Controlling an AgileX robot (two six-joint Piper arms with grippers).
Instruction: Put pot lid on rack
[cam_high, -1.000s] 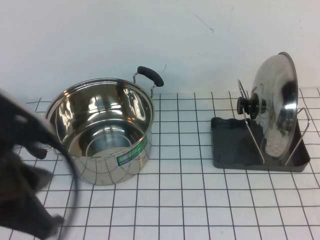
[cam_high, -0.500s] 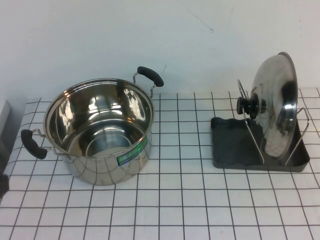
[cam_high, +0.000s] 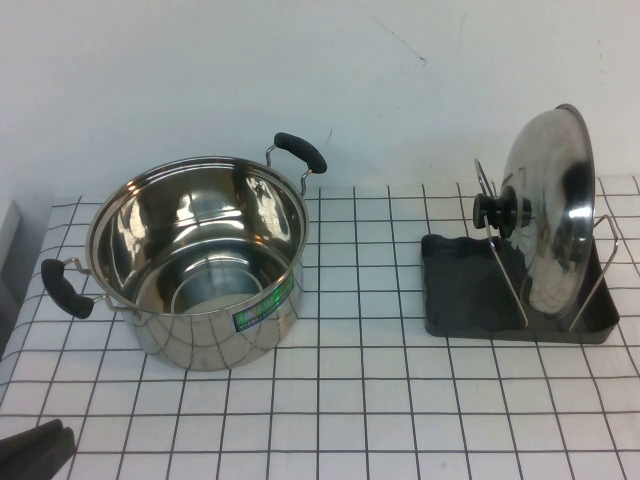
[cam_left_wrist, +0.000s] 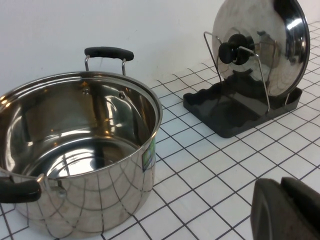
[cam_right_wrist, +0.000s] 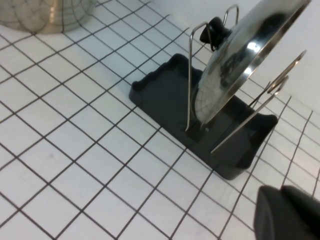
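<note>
From above, the left arm, which loomed across the near left corner a second ago, has pulled almost out of sight; only a dark tip of the left gripper (cam_high: 35, 452) remains at the bottom edge, and I cannot tell whether its fingers are spread or together. That retreat suggests the job is done: the pot lid (cam_high: 552, 205) stands on edge in the rack (cam_high: 465, 290), propped between the wire loops, knob facing the pot (cam_high: 195, 262), which sits well apart to the left, uncovered and empty. The right gripper is not visible here.

The left wrist camera shows the pot close by, the racked lid beyond it, and a dark bit of the gripper.

The right wrist camera looks down on rack and lid; the right gripper (cam_right_wrist: 290, 212) is a dark lump, its state unreadable.

The table (cam_high: 380, 400) is white with a black grid, against a plain white wall (cam_high: 200, 70).
</note>
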